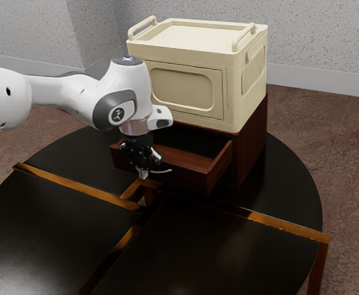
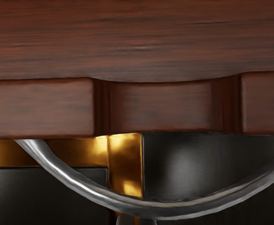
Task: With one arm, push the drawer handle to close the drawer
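And the drawer (image 1: 185, 174) stood open under the cream box (image 1: 185, 87), w/ the gripper (image 1: 145, 173) by its curved handle (image 2: 165, 211), jaws wide or narrow I couldn't tell, & the closing push was prob. all left.

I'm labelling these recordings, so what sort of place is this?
Probably a plain room inside a building: there's rough brown flooring, speckled grey walls with a pale skirting board, and a round black table with gold strips.

White arm (image 1: 75, 96), grey joint cap (image 1: 126, 99)
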